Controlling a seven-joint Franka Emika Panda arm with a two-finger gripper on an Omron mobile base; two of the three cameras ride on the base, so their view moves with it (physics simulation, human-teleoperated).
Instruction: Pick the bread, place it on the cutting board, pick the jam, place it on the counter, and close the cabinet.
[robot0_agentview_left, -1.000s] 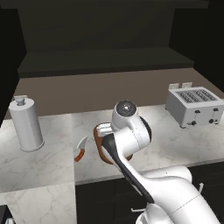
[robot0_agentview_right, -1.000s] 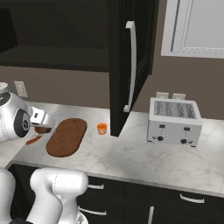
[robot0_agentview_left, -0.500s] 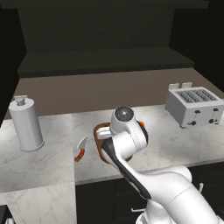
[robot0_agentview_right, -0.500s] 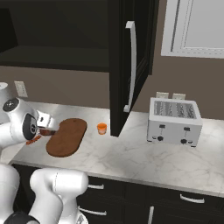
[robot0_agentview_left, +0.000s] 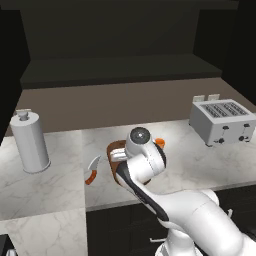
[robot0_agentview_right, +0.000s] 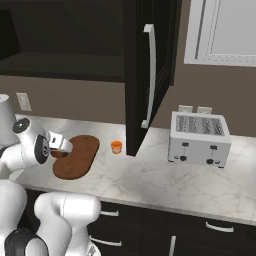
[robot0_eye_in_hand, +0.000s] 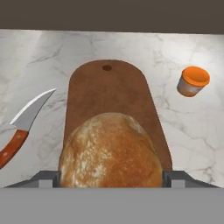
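Reddish-brown wooden cutting board (robot0_eye_in_hand: 114, 100) is lying directly beneath the bread roll (robot0_eye_in_hand: 110, 151), which the gripper (robot0_eye_in_hand: 111, 178) is clasping on both sides, presumably for placement; the jam jar (robot0_eye_in_hand: 193, 81) is standing just beside the board on the marble counter (robot0_eye_in_hand: 188, 127).

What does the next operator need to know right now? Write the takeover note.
Gripper: shut on the bread, held over the near end of the cutting board; whether it touches the board cannot be told.
Jam: already standing on the counter, beside the board, near the open cabinet door.
Knife: on the counter on the board's other side.
Done: bread picked, jam on the counter.
Left: release the bread on the board, close the cabinet.
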